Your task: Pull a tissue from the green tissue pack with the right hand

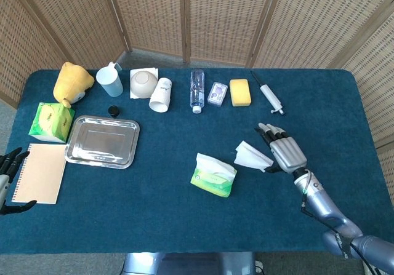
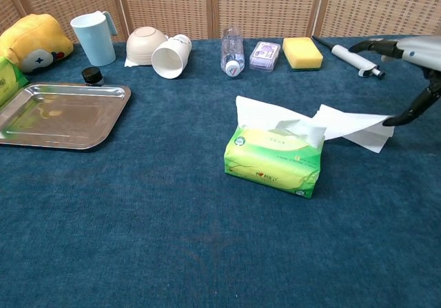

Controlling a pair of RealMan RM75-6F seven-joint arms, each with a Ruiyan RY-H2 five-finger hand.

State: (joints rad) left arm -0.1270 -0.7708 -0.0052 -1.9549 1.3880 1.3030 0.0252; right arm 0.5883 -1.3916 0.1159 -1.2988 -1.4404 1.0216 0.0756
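The green tissue pack (image 1: 213, 176) (image 2: 274, 158) lies mid-table with a white tissue sticking out of its top slot. A pulled-out white tissue (image 1: 251, 157) (image 2: 355, 127) lies on the blue cloth just right of the pack. My right hand (image 1: 283, 152) (image 2: 419, 60) hovers low beside it with its fingers stretched out and apart. The thumb tip touches the tissue's right edge, and nothing is gripped. My left hand (image 1: 9, 178) shows at the table's left edge, fingers apart and empty.
A steel tray (image 1: 102, 141), a notebook (image 1: 40, 173) and a second green tissue pack (image 1: 50, 120) sit at the left. Along the back stand a yellow plush (image 1: 71, 82), a blue cup (image 1: 111, 80), a bowl (image 1: 143, 82), a paper cup (image 1: 161, 95), a bottle (image 1: 196, 90), a sponge (image 1: 240, 92) and a syringe (image 1: 270, 98).
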